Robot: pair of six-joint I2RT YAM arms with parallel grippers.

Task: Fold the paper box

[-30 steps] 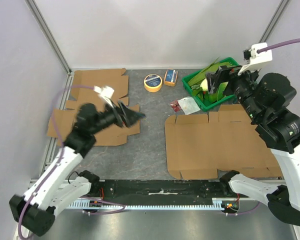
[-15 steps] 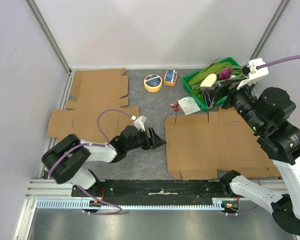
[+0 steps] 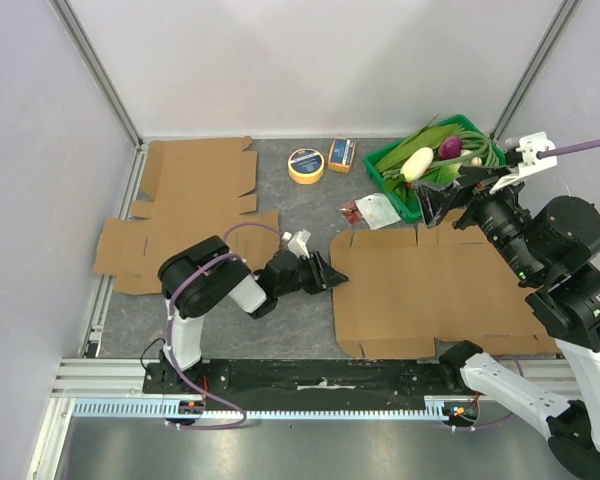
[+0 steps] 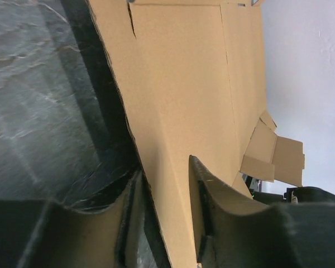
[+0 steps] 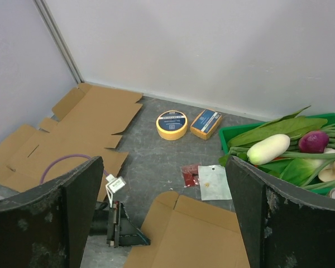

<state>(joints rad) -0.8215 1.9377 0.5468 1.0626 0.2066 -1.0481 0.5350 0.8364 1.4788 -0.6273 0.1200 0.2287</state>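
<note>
The paper box (image 3: 440,290) lies flat and unfolded on the right half of the table, also seen in the right wrist view (image 5: 195,234). My left gripper (image 3: 332,277) reaches low across the table to its left edge. In the left wrist view that cardboard edge (image 4: 184,84) runs between the fingers of the left gripper (image 4: 163,164), one finger above and one below, with a gap still showing. My right gripper (image 3: 458,183) hangs high over the back right, jaws wide (image 5: 164,184), holding nothing.
One more flat cardboard blank lies at the left. A yellow tape roll (image 3: 306,165) and a small orange box (image 3: 342,154) sit at the back. A green basket (image 3: 400,205) of vegetables stands back right, with a white packet (image 3: 378,211) beside it.
My left arm swung down and rightward from the left blank to the paper box's left edge, and its jaws narrowed around that edge. The right arm sank slightly and drew back toward me.
</note>
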